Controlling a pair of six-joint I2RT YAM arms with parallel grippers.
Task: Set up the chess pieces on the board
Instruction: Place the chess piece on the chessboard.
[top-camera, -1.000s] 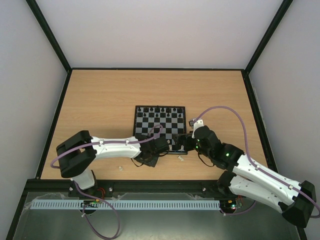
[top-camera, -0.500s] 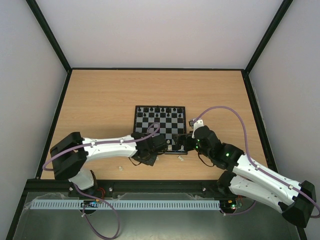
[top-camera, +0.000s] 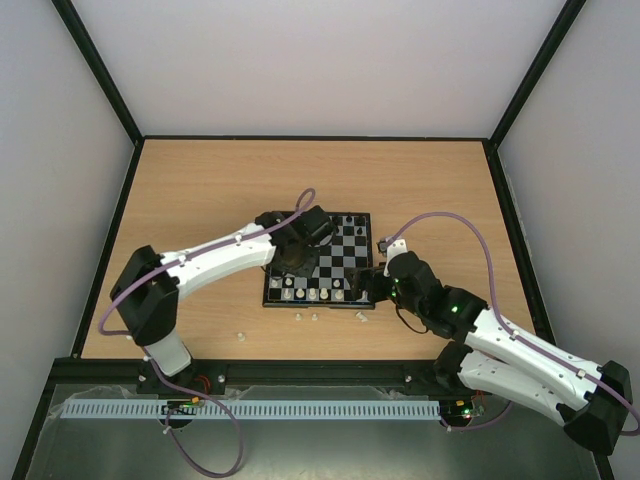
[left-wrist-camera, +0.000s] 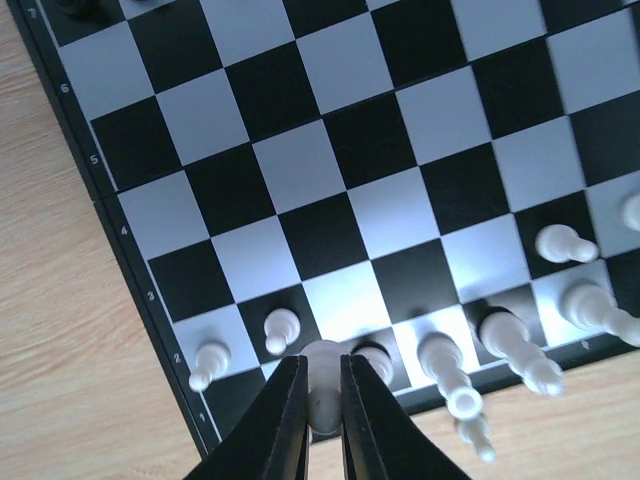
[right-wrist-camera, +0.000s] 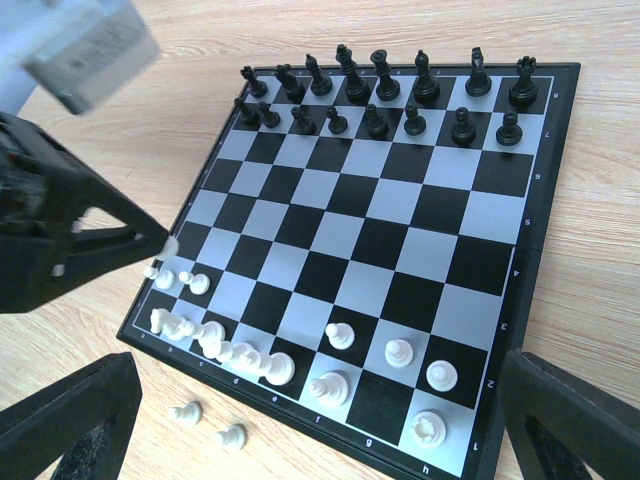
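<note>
At the far left, a stray white piece (top-camera: 240, 335) is seen lying on the desk (top-camera: 200, 200), well apart from the chessboard (top-camera: 352, 296). The left tool (left-wrist-camera: 321, 372) is held over the left part of the board, and its jaws are clenched on a small white piece with a round head, taken to be a white pawn (left-wrist-camera: 322, 352). In the left wrist view the pawn is carried above the near-left corner region, just beside two white pawns (left-wrist-camera: 282, 330) already stood on the second row; how high it is held above the squares cannot be told.

Across the board, the black pieces (right-wrist-camera: 380, 70) are found fully set in the two far rows. The white side is only partly arranged: the back-row white pieces (right-wrist-camera: 245, 355) are spread across most of their row, with a gap near the right end, and gaps are left in the pawn row. More loose white pieces (right-wrist-camera: 232, 435) are left on the desk just beside the near edge.

At the right, the right tool (top-camera: 378, 278) is parked by the near-right corner, its jaws spread wide and nothing gripped.

The step in hand is judged to be the placing of a white pawn. An empty second-row square must be chosen, the pawn lowered upright and centred, and the jaws released without the close neighbours being knocked.
</note>
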